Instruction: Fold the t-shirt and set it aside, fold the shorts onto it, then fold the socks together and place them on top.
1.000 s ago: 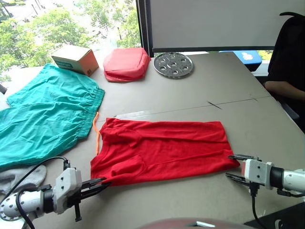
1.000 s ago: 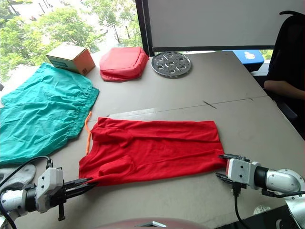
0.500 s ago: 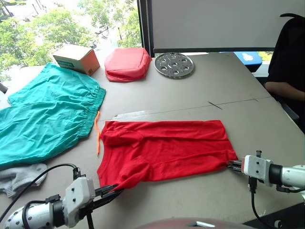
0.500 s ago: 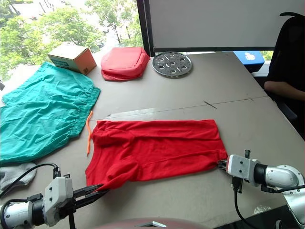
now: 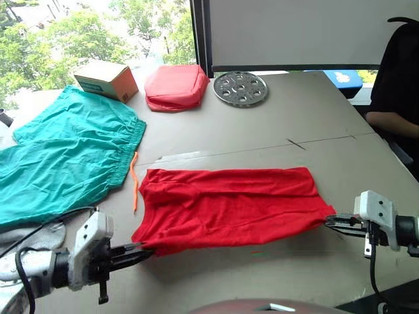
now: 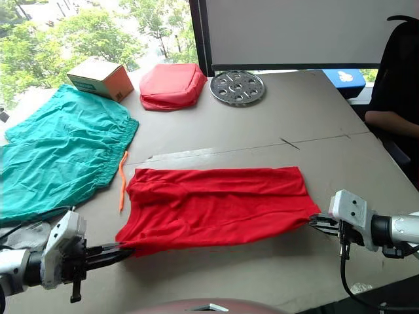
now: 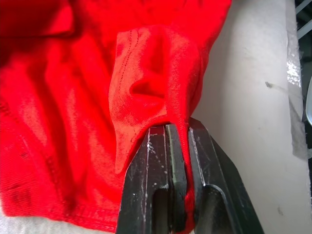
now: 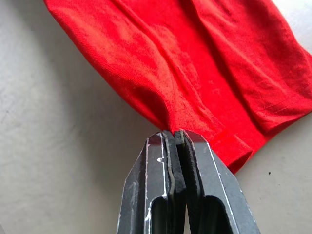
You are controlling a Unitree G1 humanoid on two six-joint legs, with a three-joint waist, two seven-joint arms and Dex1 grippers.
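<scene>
Red thin cloth: the t-shirt (image 5: pixel 229 206), folded into a long band, lies across the grey table (image 5: pixel 275 131) near its front edge, stretched between both grippers.

Left gripper (image 5: pixel 134 252): at the band's 7 o'clock corner, black fingers pinched tight on a bunched fold of the red cloth (the wrist view shows fabric squeezed between the two pads). Right gripper (image 5: pixel 330 222): at the band's 4 o'clock corner, fingers likewise closed on the t-shirt's edge, cloth pulled to a point at the tips.

Teal-green cloth: the shorts (image 5: pixel 65 154), spread flat at 10 o'clock from the t-shirt, waistband toward it, well wrinkled. Orange drawstring (image 5: pixel 133 186) trails from the waistband and lies on the table just beside the t-shirt's left end.

Grey-white knit: the socks (image 5: pixel 33 235), at 8 o'clock, near the shorts' lower hem, partly behind the left arm's cable.

Far edge of the table, 11 to 12 o'clock: cardboard box (image 5: pixel 106 80), pinkish-red padded pouch (image 5: pixel 175 86), round perforated metal disc (image 5: pixel 240 88).

At 3 o'clock: a person in black (image 5: pixel 395 85), seated beside the table.
</scene>
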